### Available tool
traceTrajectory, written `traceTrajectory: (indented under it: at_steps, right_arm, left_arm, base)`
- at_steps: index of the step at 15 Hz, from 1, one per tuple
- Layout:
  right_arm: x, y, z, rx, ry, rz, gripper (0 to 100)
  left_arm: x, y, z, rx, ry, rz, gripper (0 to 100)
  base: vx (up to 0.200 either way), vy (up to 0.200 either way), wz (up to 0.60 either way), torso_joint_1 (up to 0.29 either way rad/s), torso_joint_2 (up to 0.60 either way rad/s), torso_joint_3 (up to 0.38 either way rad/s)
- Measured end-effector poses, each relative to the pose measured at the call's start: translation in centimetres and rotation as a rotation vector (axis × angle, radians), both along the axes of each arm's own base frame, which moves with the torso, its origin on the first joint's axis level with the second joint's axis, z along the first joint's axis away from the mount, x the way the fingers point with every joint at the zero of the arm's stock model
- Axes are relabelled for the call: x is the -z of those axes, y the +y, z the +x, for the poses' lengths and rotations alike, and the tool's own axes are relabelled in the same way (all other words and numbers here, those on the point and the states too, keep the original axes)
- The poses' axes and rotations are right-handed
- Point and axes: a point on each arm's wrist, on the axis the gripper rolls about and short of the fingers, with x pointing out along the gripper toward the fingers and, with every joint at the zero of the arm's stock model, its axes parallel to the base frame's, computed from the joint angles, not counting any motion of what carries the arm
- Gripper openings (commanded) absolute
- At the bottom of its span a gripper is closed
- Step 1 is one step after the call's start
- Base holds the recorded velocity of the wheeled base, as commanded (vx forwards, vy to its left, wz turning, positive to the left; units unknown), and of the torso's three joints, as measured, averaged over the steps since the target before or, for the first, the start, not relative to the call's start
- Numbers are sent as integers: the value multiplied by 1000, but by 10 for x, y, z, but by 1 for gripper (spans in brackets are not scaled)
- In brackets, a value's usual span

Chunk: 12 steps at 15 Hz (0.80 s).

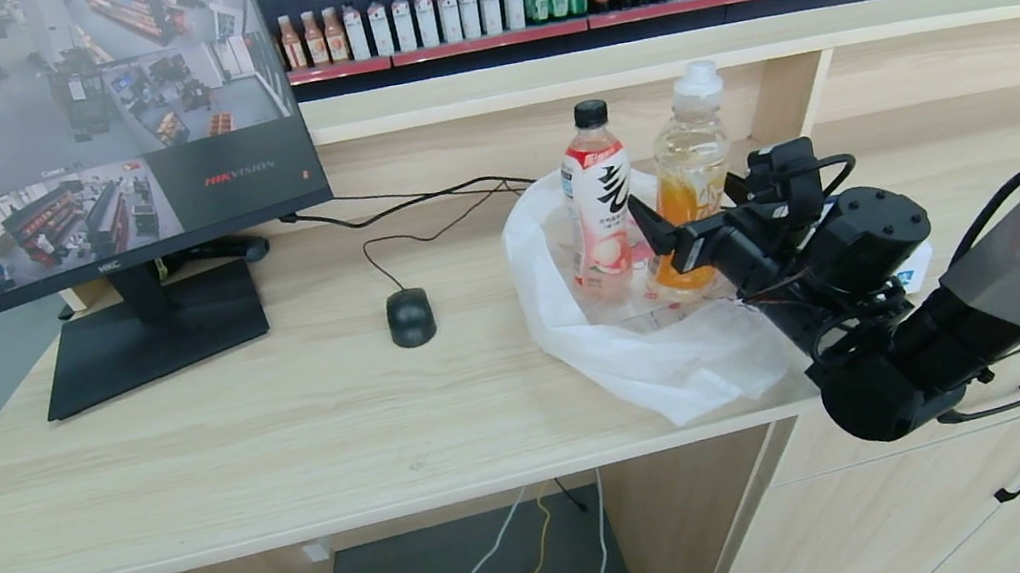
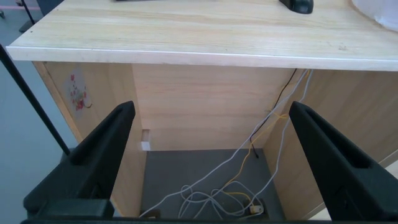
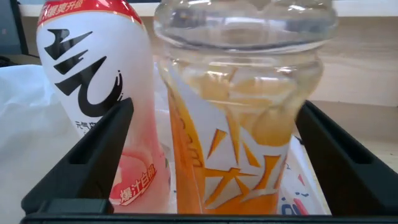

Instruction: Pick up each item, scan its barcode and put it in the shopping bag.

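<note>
The right gripper [image 3: 216, 107] is hanging wide open, gripping nothing, and straddling the upright orange bottle [image 1: 691, 160], which is standing inside the shopping bag [image 1: 643, 363] at the counter's [image 1: 287, 421] front edge.

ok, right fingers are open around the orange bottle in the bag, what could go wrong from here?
1. One of the right gripper's fingers sits close beside the pink bottle; sideways drift could tip it.
2. The orange bottle stands upright in the soft, crumpled shopping bag; a brush could topple it.
3. The bag reaches the counter's front edge; a snag might drag it off.
</note>
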Motion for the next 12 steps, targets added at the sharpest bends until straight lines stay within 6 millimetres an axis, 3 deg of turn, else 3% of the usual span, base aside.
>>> traceTrajectory:
  at_steps: [12]
  right_arm:
    - [-20,-12,-34,2,5,-9,100]
  left_arm:
    - [0,0,0,0,0,-1,100]
  base:
    - [0,0,0,0,0,0]
